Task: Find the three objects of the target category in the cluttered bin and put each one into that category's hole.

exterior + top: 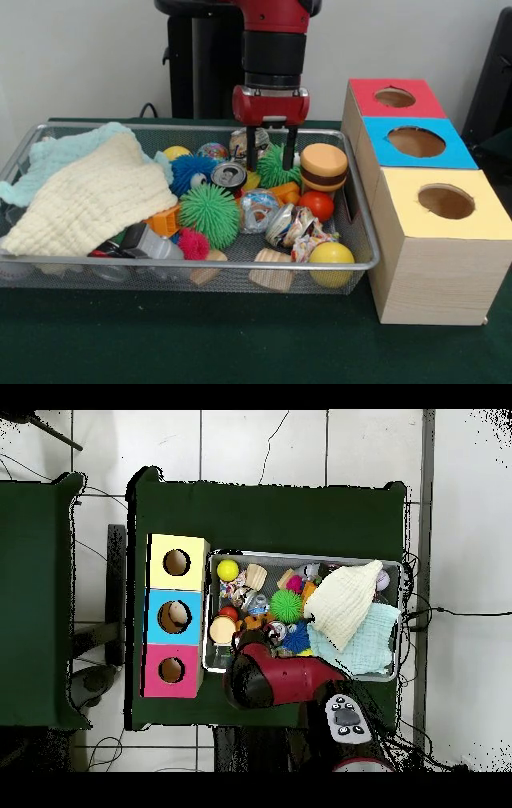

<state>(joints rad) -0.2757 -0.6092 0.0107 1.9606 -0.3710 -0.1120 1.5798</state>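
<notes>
The bin (72, 260) is a wide silver wire-mesh basket full of toys; it also shows in the overhead view (395, 624). My gripper (270, 160) hangs open over the bin's far right part. Its two dark fingers (251, 148) stand either side of a small green spiky ball (276, 170). I cannot tell if they touch it. A crushed can (230, 175) lies just left of it and a toy burger (323, 166) just right. In the overhead view the red arm (270, 679) hides the gripper.
Three wooden boxes with holed tops stand right of the bin: red (396, 98), blue (416, 142), yellow (446, 202). A cream cloth (92, 200) and a light blue cloth (52, 156) cover the bin's left. A large green spiky ball (210, 214), red ball (318, 205) and yellow ball (330, 258) lie nearby.
</notes>
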